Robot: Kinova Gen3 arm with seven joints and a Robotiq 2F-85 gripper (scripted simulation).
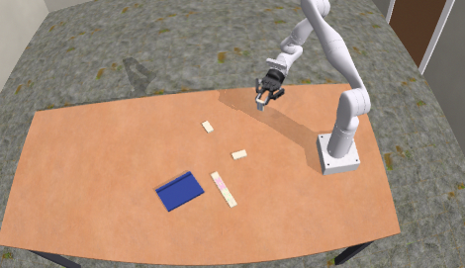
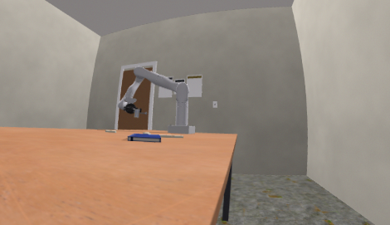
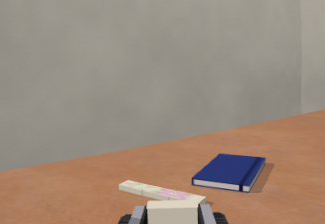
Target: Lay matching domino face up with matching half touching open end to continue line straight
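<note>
A held domino [image 1: 260,106] [image 2: 136,114] [image 3: 172,214] is in the air above the bench [image 1: 99,150] [image 2: 124,168] [image 3: 83,180], toward the far edge as seen from overhead. It lies directly at the tips of the pincer [image 1: 261,101] [image 2: 137,111] [image 3: 173,217], which is clenched on its two sides. There is only one arm, so no other is nearer.

The domino's long axis looks roughly upright, across the reach of the pincer, which leans out nearly level. A plain cream surface shows to the wrist view; whether the other side carries the matching half cannot be told.

Outward toward the bench's middle, one face-down domino [image 1: 239,154] lies flat between the held piece and the line; another [image 1: 207,127] lies nearer the far edge and farther left. Beyond them, the domino line [image 1: 224,190] [image 3: 155,191] runs slantwise, one end toward the far left corner, the other toward the near right corner. A blue notebook [image 1: 180,191] [image 2: 144,138] [image 3: 229,172] lies beside it, on the left-edge side.

The coming move probably turns on that upright axis: the piece likely needs to stand on its end near the bench's surface, then be let go to tip over untouched, well apart from the line
</note>
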